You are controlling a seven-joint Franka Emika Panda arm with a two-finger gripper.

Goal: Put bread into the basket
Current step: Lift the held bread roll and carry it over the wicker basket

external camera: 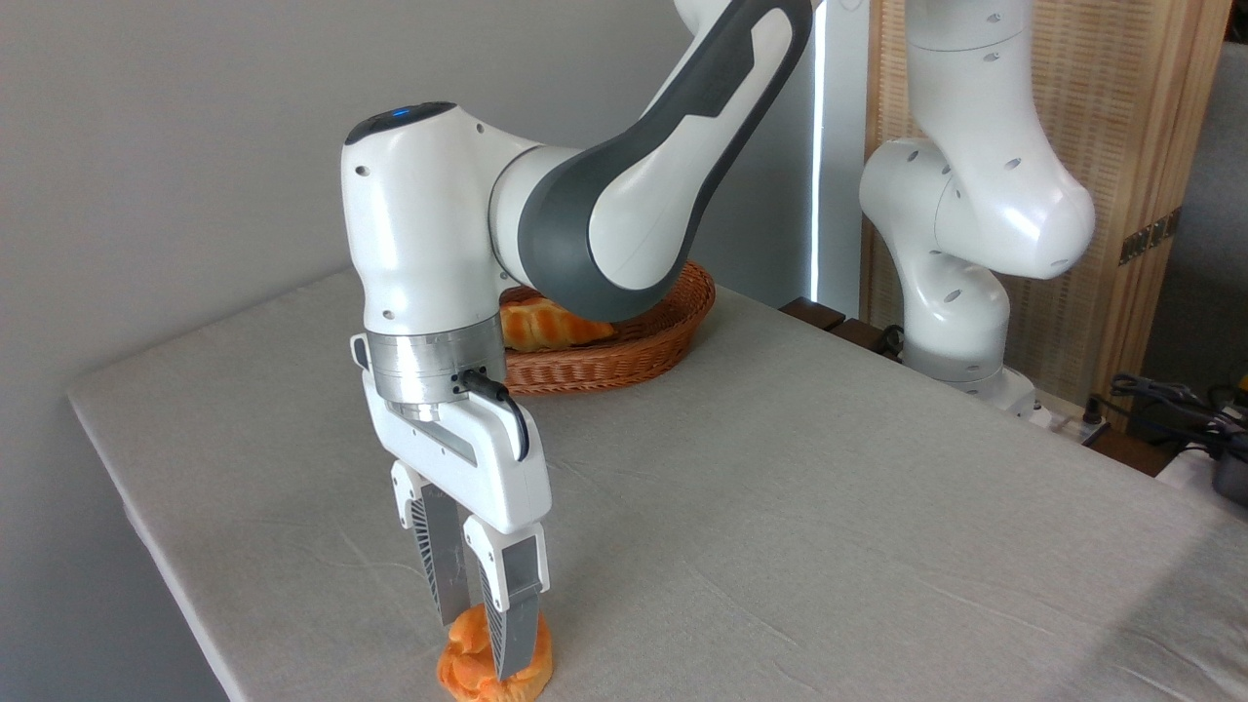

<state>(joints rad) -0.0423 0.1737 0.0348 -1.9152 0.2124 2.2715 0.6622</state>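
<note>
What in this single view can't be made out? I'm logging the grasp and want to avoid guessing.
- Whether the claw has closed on the bread: its near finger covers the contact.
- The bread's bottom: cut off by the picture's lower edge.
- The left part of the basket and most of the loaf in it: hidden behind the arm.

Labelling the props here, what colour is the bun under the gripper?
Bright orange with paler folds; the bread shows in the fixed camera view, partly behind the gripper.
</note>
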